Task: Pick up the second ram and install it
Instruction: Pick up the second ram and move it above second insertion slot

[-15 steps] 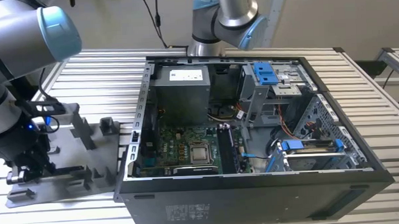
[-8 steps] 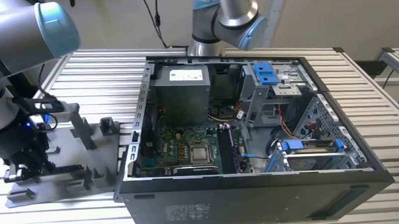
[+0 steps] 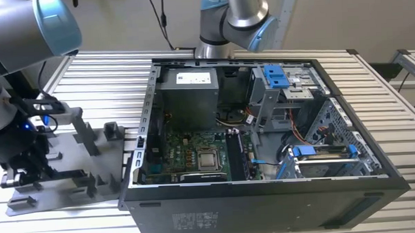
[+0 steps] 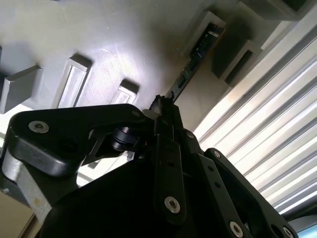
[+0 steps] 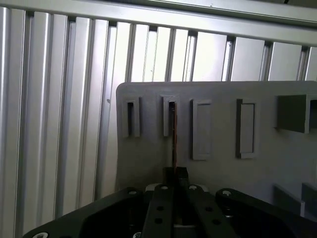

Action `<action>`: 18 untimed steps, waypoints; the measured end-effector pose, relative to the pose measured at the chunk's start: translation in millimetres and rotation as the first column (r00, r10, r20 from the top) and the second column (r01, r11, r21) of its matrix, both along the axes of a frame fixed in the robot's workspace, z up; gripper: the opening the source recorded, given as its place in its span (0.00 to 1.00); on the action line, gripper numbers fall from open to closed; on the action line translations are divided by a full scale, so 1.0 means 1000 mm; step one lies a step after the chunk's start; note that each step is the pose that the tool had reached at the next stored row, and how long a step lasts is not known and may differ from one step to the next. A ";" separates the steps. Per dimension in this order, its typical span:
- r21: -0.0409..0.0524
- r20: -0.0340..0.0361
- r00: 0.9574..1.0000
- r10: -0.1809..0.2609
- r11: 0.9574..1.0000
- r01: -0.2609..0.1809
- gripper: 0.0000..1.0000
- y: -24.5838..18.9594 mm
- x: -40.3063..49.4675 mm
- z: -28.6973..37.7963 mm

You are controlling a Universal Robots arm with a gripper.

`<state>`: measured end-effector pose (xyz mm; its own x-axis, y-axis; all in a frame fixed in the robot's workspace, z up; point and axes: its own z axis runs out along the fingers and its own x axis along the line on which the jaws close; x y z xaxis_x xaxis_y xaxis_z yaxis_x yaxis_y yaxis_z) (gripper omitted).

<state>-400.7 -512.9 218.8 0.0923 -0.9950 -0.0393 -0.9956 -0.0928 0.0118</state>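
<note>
Though half hidden, gripper (image 5: 174,173) jaws look pinched on edge of second ram (image 5: 174,134) — light, stiff, brittle.

A ribbed metal surface (image 3: 109,73) carries a flat grey tray (image 3: 67,196) at the exterior view's left and, just beside it on the right, an open black computer case (image 3: 266,210).

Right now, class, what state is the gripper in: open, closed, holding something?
The gripper: closed on the long, thin dark green memory stick, seated in the flat grey plastic holder tray.
</note>
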 end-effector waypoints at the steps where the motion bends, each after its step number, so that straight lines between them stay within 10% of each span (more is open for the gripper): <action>1: 0.000 0.000 1.000 0.000 1.000 0.000 0.14 0.0000 0.0000 0.0005; 18: 0.000 0.001 1.000 0.000 1.000 0.000 0.14 0.0000 -0.0008 0.0050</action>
<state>-401.4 -512.9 223.8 0.0918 -0.9950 -0.0392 -0.9957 -0.0923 0.0110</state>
